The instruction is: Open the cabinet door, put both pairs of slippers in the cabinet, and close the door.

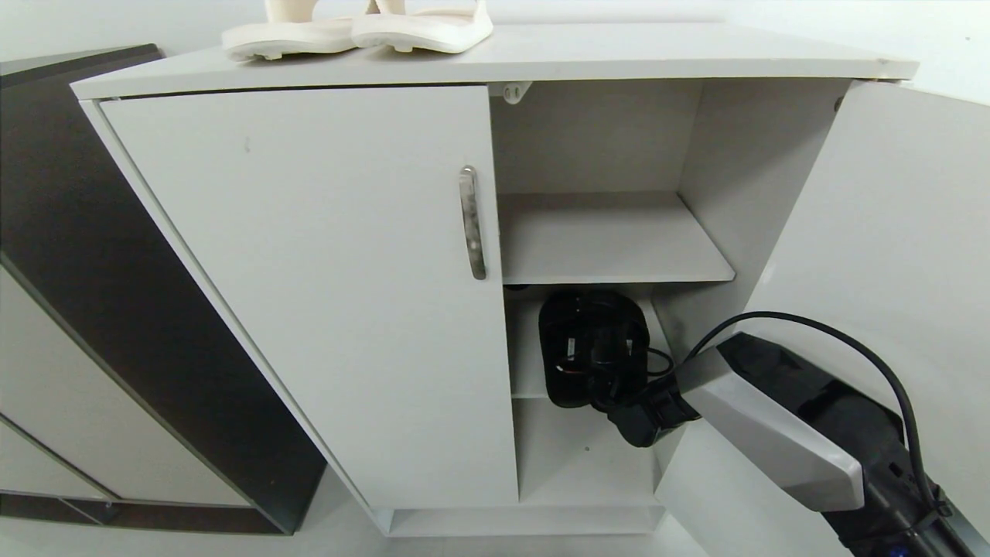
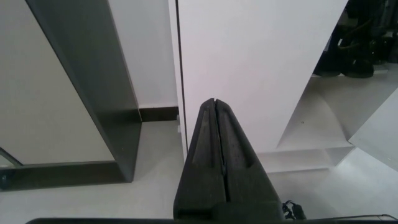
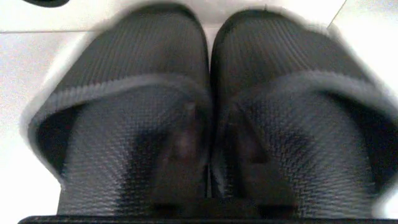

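The left end effector (image 2: 214, 106) has its two black fingers (image 2: 202, 143) pressed flat together with no gap, and it hangs above the pale floor (image 2: 155, 146), near the white cabinet (image 2: 323, 158). Just past it is the cabinet's closed door (image 2: 249, 56), and to the right of that door the cabinet is open, with black slippers (image 2: 354, 59) sitting at the front edge of a white shelf (image 2: 348, 93). To the left of the cabinet stands a tall thing with a dark side (image 2: 93, 74).
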{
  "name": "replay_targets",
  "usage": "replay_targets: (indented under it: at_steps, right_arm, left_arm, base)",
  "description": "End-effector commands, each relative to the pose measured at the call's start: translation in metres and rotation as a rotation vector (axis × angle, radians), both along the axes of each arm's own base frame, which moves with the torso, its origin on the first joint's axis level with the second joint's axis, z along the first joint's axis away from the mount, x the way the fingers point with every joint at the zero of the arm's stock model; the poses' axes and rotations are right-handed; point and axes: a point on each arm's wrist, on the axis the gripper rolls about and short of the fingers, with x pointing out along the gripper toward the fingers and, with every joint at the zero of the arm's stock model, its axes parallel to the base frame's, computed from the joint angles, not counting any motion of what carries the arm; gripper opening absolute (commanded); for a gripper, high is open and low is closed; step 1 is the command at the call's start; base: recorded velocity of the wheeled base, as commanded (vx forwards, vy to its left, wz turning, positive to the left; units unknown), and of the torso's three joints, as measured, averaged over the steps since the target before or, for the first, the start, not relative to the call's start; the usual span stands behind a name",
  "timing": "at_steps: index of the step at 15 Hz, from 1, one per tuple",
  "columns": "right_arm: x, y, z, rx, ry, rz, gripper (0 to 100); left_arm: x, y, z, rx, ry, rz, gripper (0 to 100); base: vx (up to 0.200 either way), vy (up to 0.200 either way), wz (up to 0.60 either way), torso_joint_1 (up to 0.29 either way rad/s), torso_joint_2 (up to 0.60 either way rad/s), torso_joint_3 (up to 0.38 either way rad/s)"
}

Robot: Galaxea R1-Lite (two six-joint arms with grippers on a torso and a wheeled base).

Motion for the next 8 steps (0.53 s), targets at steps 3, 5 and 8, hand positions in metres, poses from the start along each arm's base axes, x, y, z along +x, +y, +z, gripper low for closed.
replay_targets:
  at_steps: [3,5,8]
  right_arm:
    - [-0.009,0.0,0.0,-0.013,0.019,0.001,100]
    - [-0.033,-0.001,0.013,-0.016,0.022,0.021,100]
    - [-0.08,-0.006,0.036,0.002,-0.019,0.036,100]
  left_arm:
    - [0.0,0.0,0.0,0.0,0.001,0.0,0]
    - [0.0,0.0,0.0,0.001,0.0,0.0,0]
    - [0.0,0.0,0.0,0.0,0.002,0.0,0]
  base:
    - [0.0,0.0,0.0,0.0,0.0,0.0]
    - [0.0,0.0,0.0,0.0,0.0,0.0]
    - [0.0,0.0,0.0,0.0,0.0,0.0]
